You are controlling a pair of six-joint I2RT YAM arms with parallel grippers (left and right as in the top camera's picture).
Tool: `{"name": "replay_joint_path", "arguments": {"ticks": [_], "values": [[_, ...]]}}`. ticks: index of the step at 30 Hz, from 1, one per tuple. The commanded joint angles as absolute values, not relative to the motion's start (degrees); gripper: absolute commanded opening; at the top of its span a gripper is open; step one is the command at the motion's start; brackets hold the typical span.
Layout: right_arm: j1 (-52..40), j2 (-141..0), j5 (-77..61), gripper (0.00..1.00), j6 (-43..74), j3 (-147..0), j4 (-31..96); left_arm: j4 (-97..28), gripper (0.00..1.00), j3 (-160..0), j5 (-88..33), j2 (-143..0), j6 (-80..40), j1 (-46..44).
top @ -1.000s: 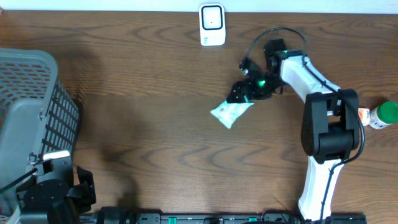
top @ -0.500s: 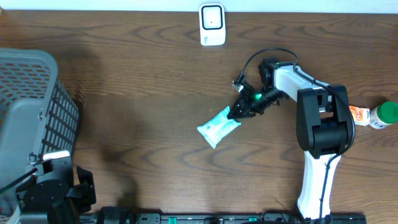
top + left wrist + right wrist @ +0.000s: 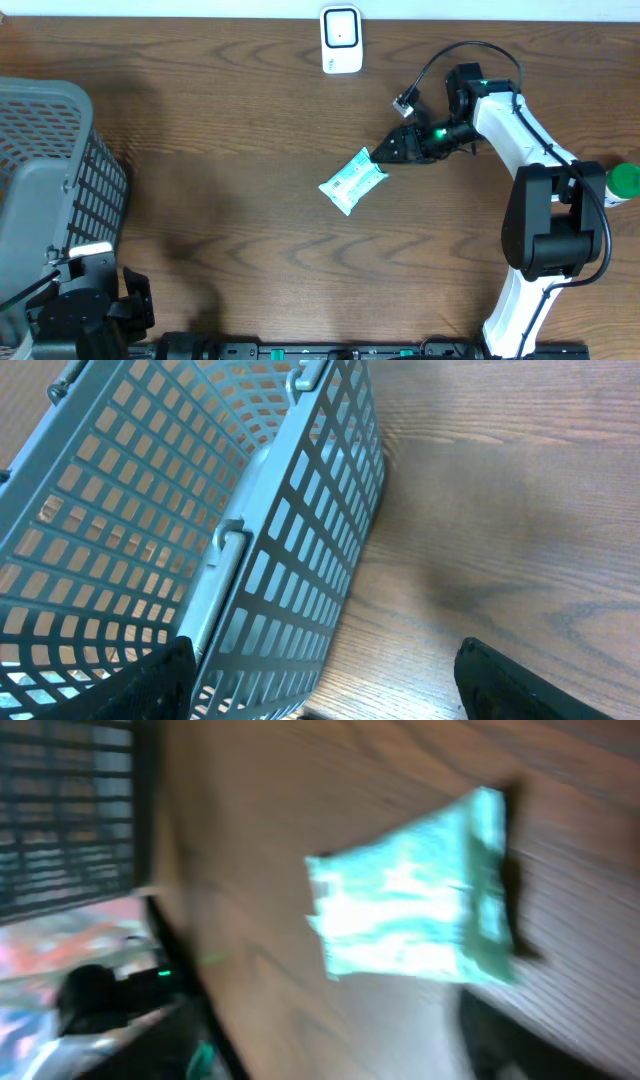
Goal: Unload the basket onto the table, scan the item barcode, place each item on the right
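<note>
In the middle of the table (image 3: 220,230): the packet (image 3: 353,181) lies flat and loose on the wood, well apart from the scanner (image 3: 341,40) at the far edge.
Right gripper (image 3: 380,155): just beside the packet's upper right corner, with its fingertips meeting the packet's edge from overhead. Its fingers stand apart and hold nothing.
Left gripper (image 3: 320,695): high beside the basket (image 3: 100,175), fingers spread wide and empty.
Step in hand: judged from the layout, picking the packet up. It has not been brought to the scanner, so the scan is not yet done.
Next move calls for: closing the 2 right fingers on an edge or corner of the packet, lifting it clear, then turning the printed side toward the scanner's window. A thin, soft packet will likely slide or crumple if it is pinched too shallowly.
Overhead alone shows: the scanner, the gap between it and the packet, and a bottle (image 3: 622,182) at the right edge behind the right arm.
Right wrist alone shows: the packet's pale green printed face up close, with dark finger shapes at the 2 lower corners. It is too blurred to find a barcode.
Left wrist alone shows: the basket's grey mesh wall and handle, with bare wood beside it. Neither the packet nor the scanner is in view.
</note>
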State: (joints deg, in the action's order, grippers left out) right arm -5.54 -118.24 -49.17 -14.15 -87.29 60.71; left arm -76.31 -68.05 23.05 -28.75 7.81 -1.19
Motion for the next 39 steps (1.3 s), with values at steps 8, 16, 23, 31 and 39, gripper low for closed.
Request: {"name": "replay_joint_path", "arguments": {"ticks": [8,16,23,31,39], "values": [[-7.66,-118.43,-39.51,0.99,13.23,-78.06,50.48,-76.31,0.83,-68.40,23.99,-28.56,8.54,-1.21],[-12.32,-118.43,-35.24,0.99,43.66,-63.57,35.51,-76.31,0.83,-68.40,23.99,-28.56,8.54,-1.21],[-15.27,-118.61,-23.00,0.99,55.68,-54.83,17.41,-76.31,0.83,-68.40,23.99,-28.56,8.54,-1.21],[-16.03,-131.11,-24.43,0.01,54.54,-55.33,2.59,-76.31,0.83,-68.40,23.99,-28.56,8.54,-1.21],[-13.67,-126.08,-26.04,0.02,42.76,-55.79,1.23,-76.31,0.83,-68.40,23.99,-28.56,8.54,-1.21]]}}
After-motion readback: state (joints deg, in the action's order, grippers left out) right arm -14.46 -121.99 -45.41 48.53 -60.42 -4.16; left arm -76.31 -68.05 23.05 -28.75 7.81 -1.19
